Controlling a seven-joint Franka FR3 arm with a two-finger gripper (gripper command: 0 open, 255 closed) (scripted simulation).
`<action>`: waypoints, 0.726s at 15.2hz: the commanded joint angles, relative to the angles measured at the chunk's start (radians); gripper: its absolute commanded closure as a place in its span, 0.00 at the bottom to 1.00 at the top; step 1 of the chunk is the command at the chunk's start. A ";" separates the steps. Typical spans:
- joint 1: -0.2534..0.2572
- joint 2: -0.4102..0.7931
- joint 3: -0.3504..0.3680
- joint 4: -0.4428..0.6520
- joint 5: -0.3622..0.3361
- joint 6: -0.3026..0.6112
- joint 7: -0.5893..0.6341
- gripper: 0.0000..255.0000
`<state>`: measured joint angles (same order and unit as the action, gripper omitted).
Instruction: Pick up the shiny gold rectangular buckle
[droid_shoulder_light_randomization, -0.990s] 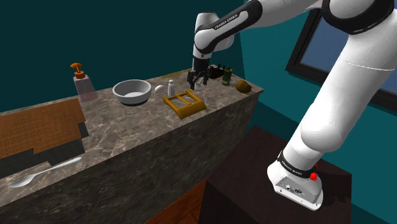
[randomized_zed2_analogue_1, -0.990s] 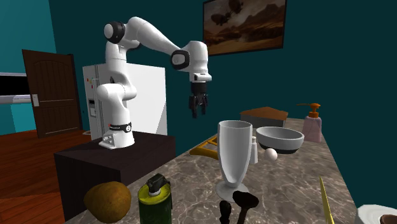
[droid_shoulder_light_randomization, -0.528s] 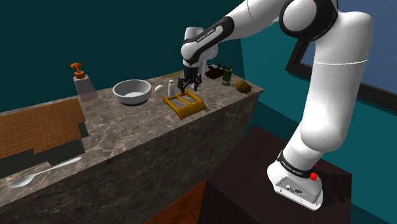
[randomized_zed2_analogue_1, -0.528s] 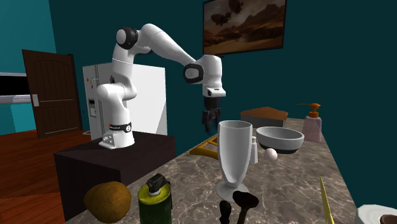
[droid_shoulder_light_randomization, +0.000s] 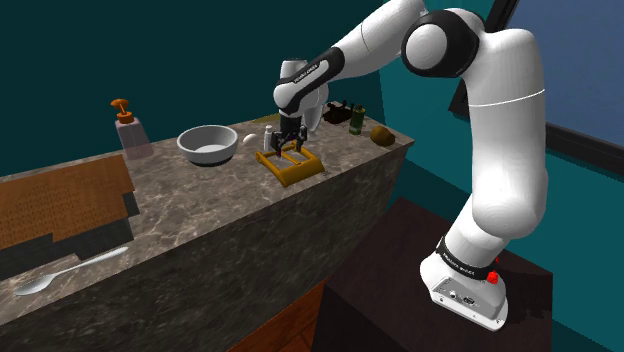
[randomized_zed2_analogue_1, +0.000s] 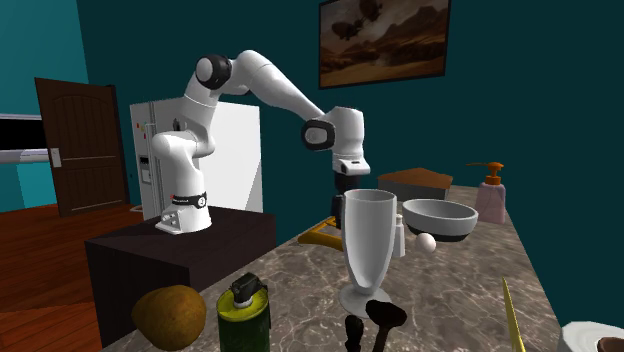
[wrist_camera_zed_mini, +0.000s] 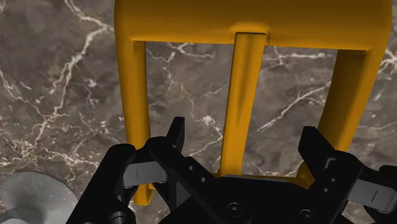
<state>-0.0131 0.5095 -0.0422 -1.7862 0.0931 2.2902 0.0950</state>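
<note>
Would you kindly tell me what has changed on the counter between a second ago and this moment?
The gripper swung toward the shoulder view's left and came down; it now sits low over the gold buckle, fingers open astride its centre bar, nothing grasped. The gold buckle, bowl, soap dispenser and spoon stayed put.

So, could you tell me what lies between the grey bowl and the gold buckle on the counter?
In the shoulder view, a small white ball and a slim pale bottle sit on the marble between the bowl and the buckle.
</note>
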 joint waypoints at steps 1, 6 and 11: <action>-0.001 0.014 0.001 -0.006 0.002 0.021 -0.002 0.00; -0.002 0.037 0.002 -0.009 0.005 0.046 -0.005 1.00; -0.002 0.037 0.002 -0.009 0.005 0.046 -0.005 1.00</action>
<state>-0.0149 0.5461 -0.0399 -1.7948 0.0976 2.3360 0.0903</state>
